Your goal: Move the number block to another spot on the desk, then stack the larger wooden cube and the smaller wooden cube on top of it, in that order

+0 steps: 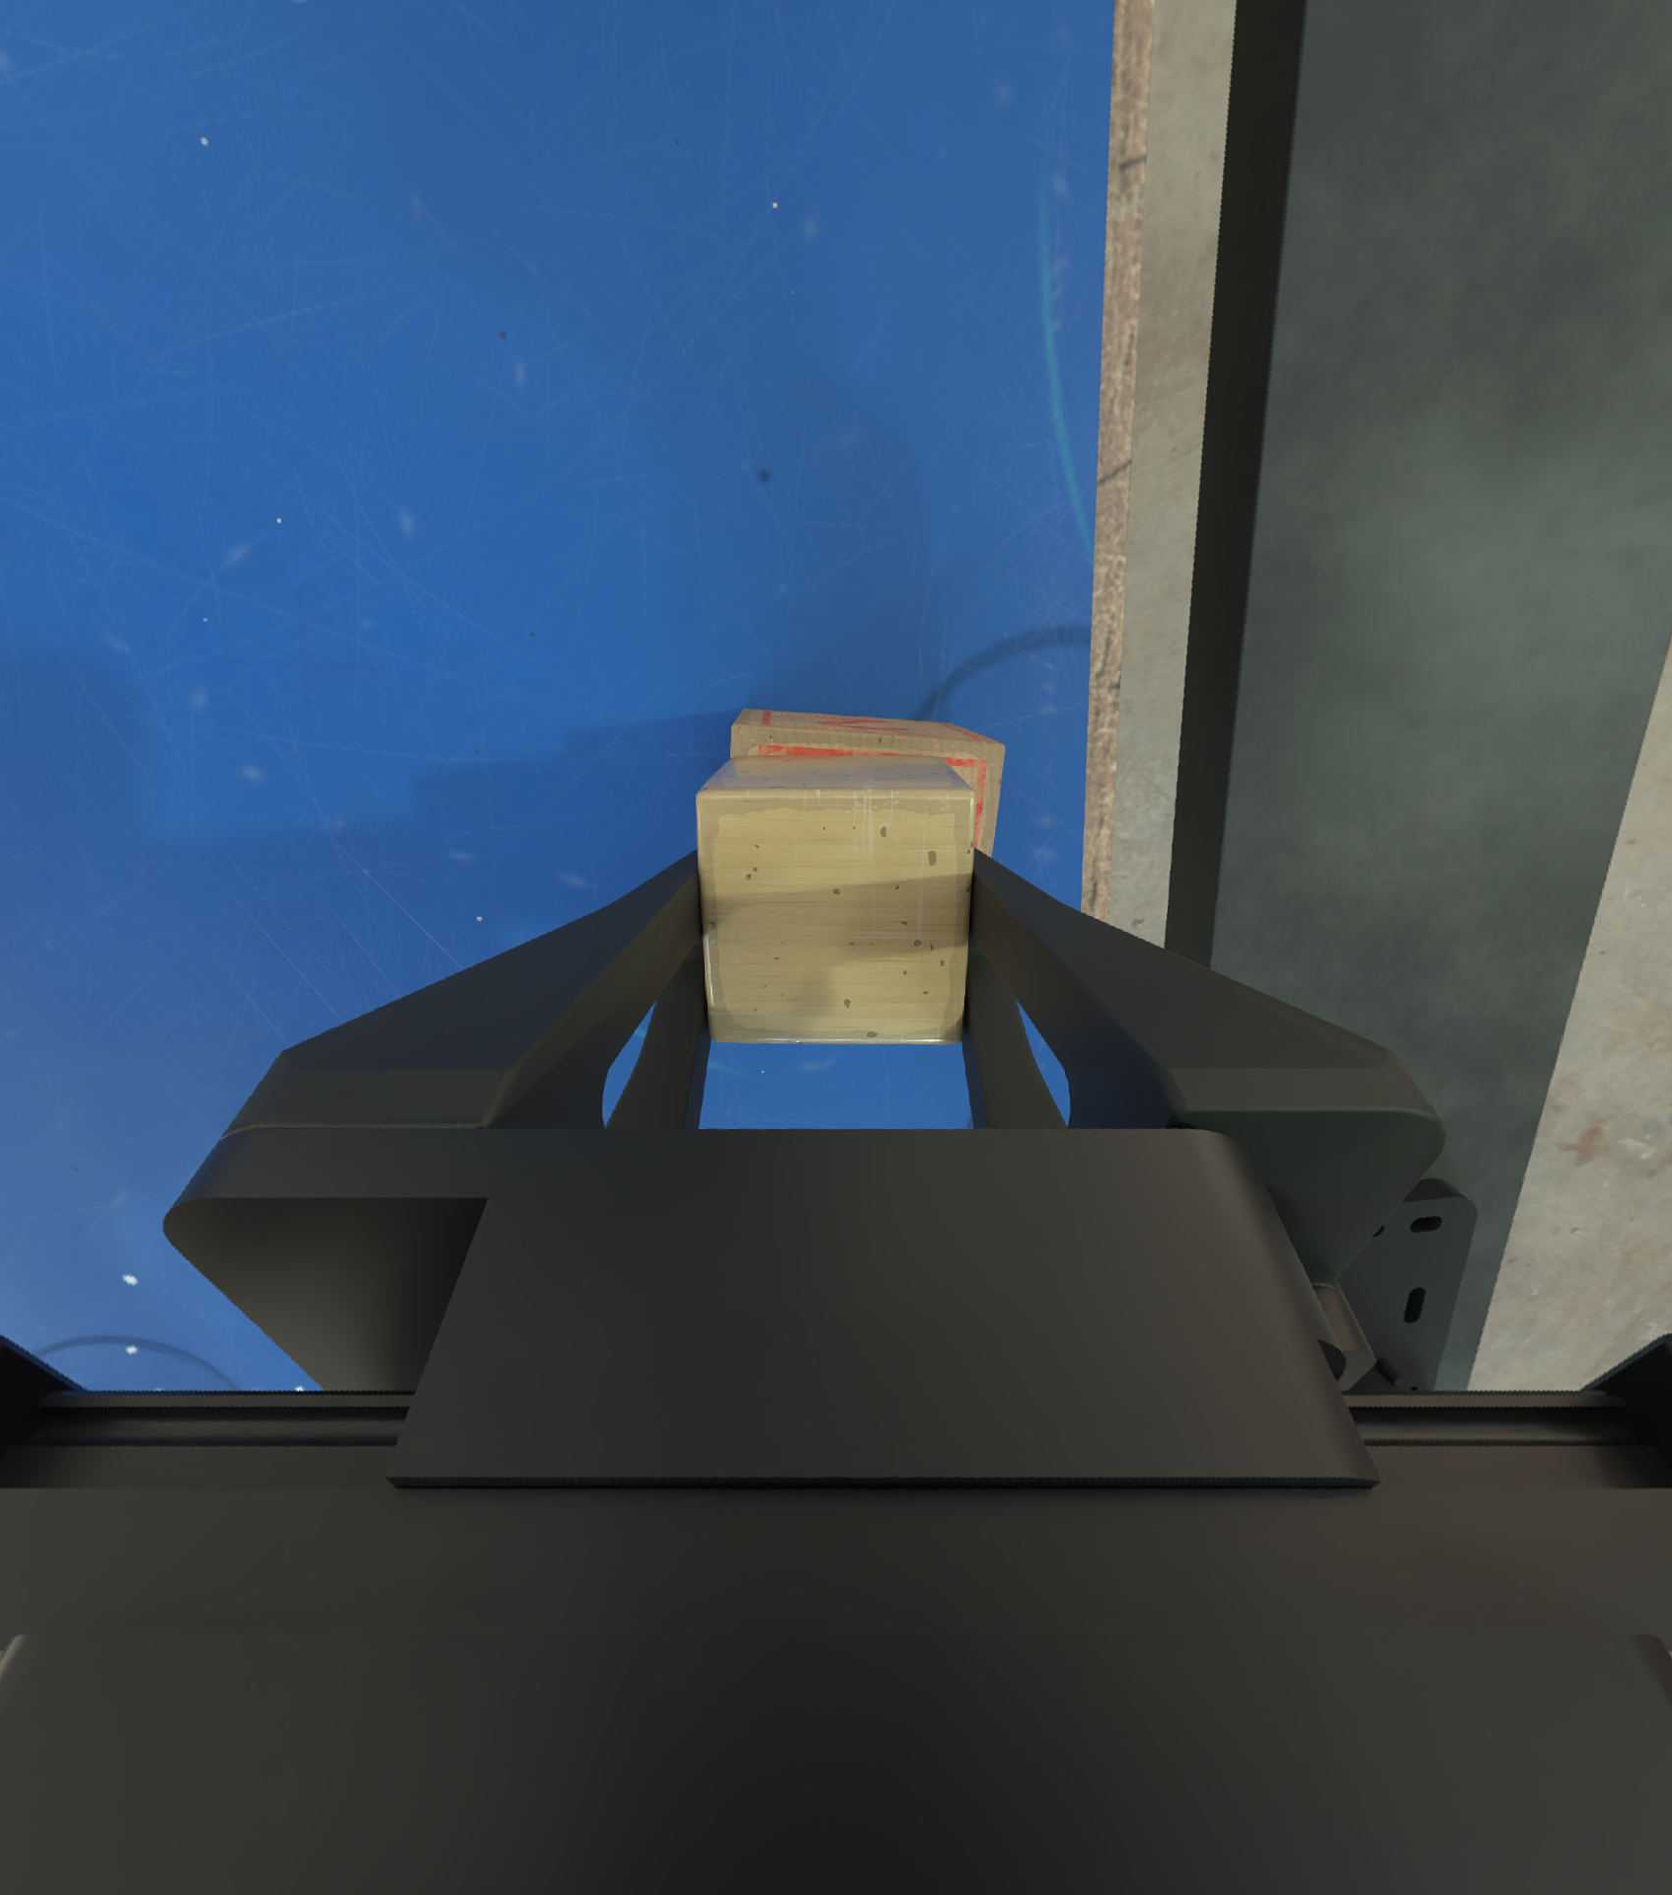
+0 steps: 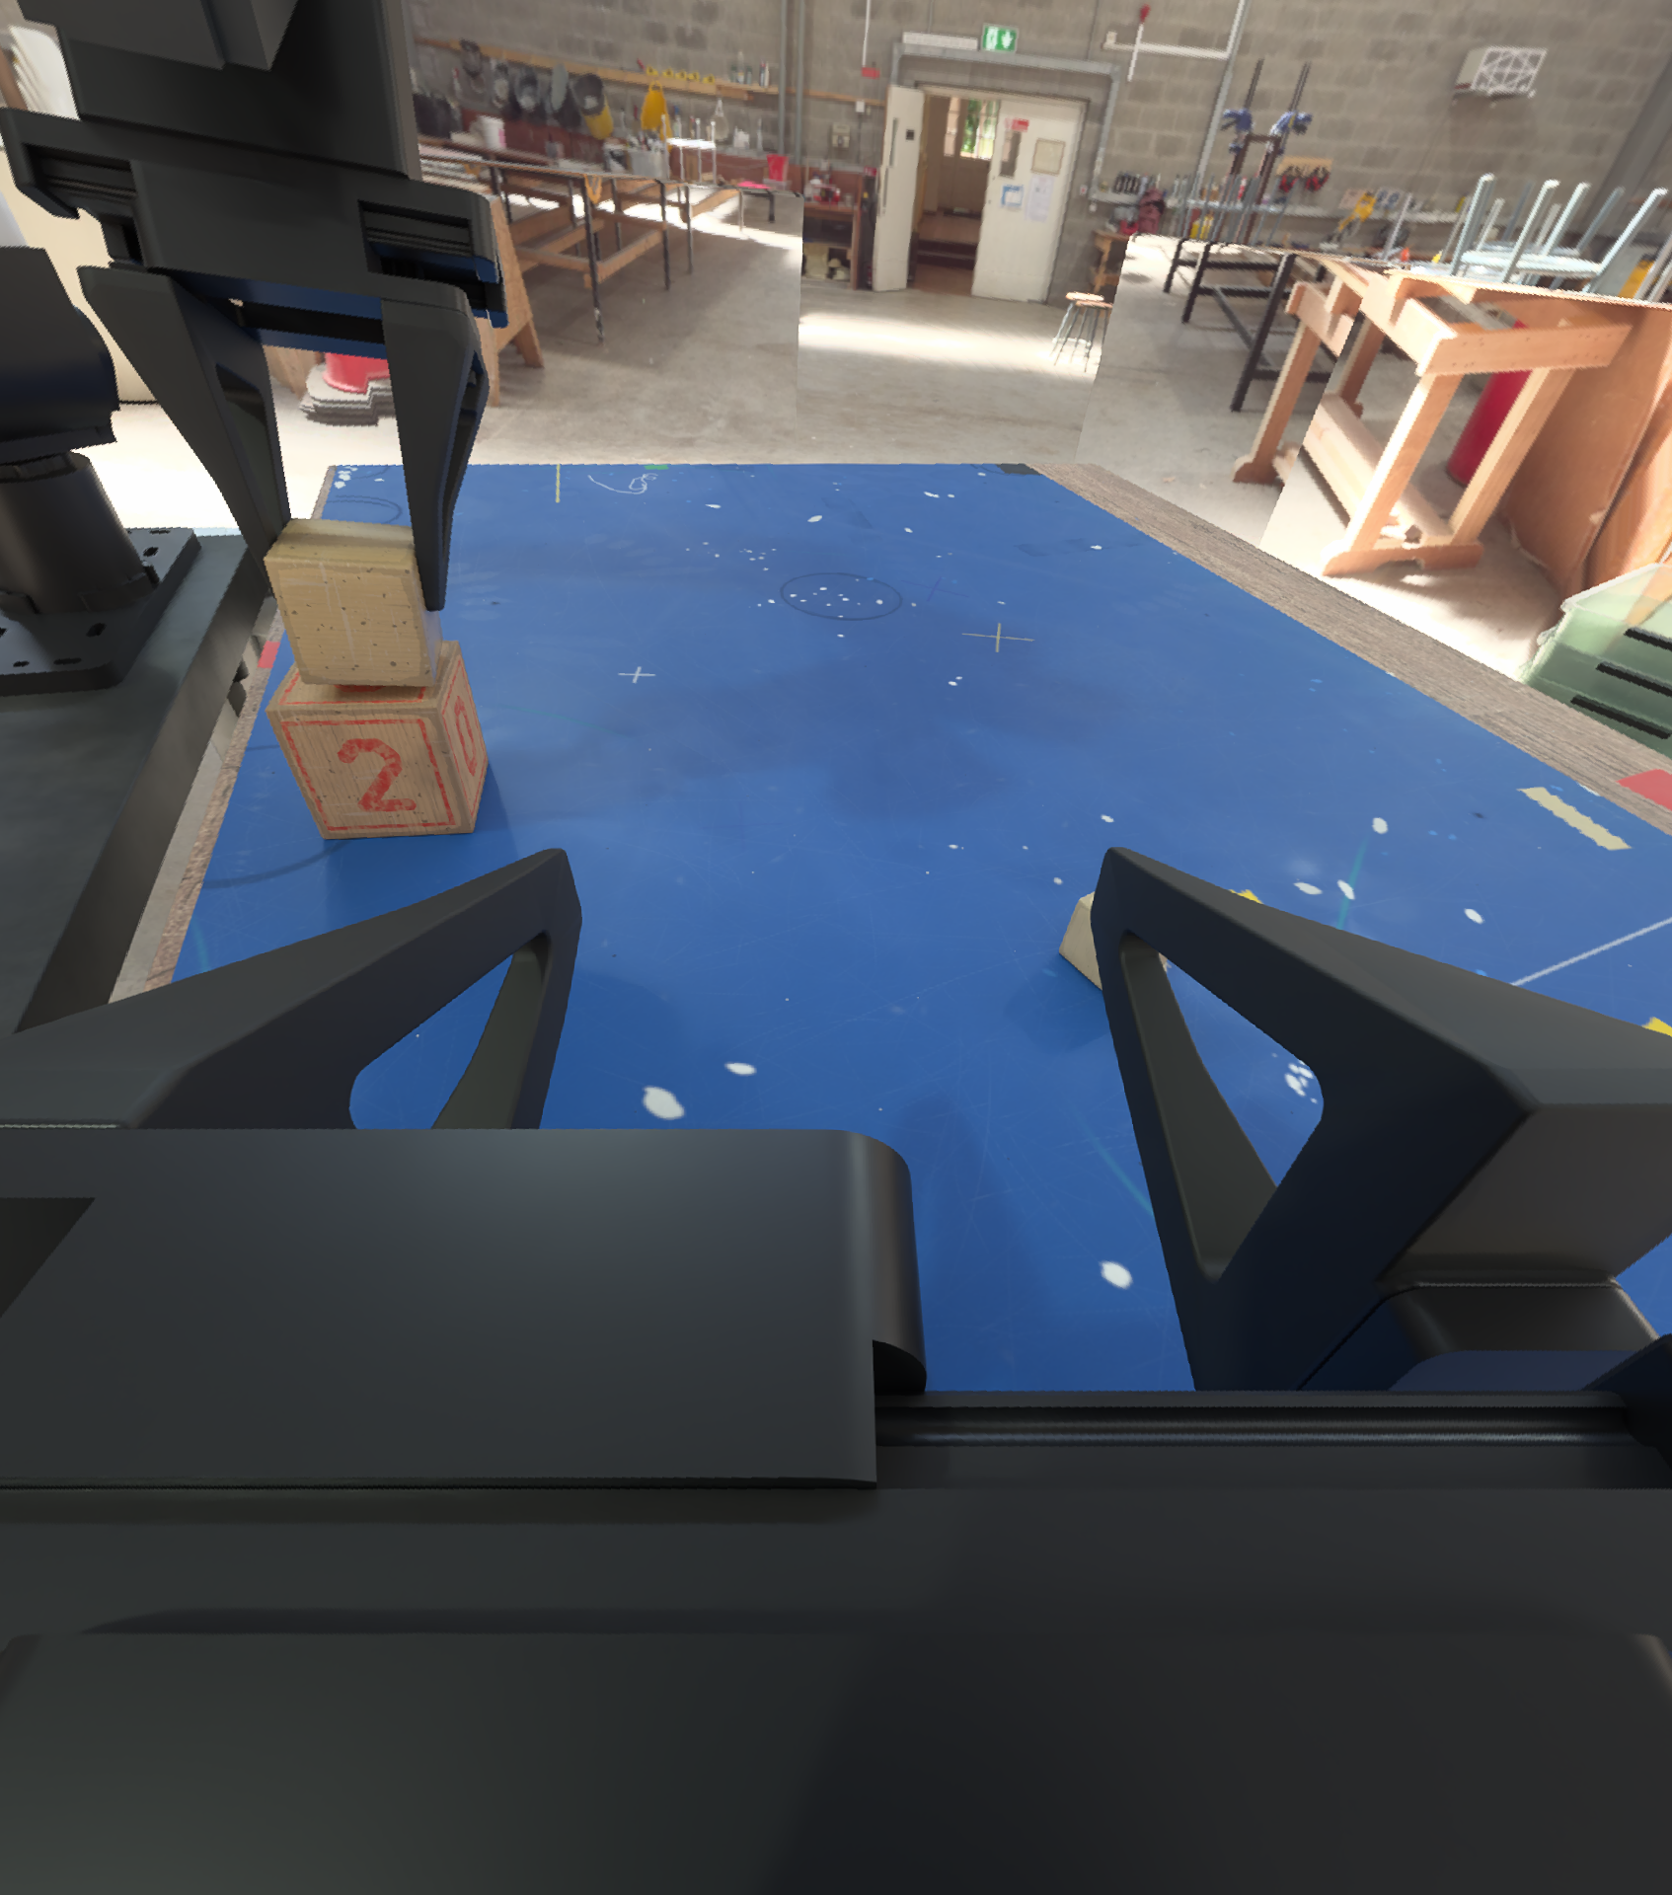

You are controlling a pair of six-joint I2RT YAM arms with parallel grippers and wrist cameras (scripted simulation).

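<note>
Directly beneath the left gripper (image 1: 834, 902), the larger wooden cube (image 1: 834, 913) is clamped between its fingers and sits on, or barely above, the number block (image 2: 379, 764), tilted slightly and offset toward one edge. The block stands on the blue desk (image 2: 811, 769) near its edge. The right gripper (image 2: 837, 923) hangs unclenched and empty; a pale corner, probably the smaller wooden cube (image 2: 1078, 928), peeks out beside its right finger. One number block, two plain cubes.

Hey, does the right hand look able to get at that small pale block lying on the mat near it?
Probably yes. The right hand is open and empty, and the small pale block lies just beside its finger on bare blue mat. The left hand is busy far off.
</note>
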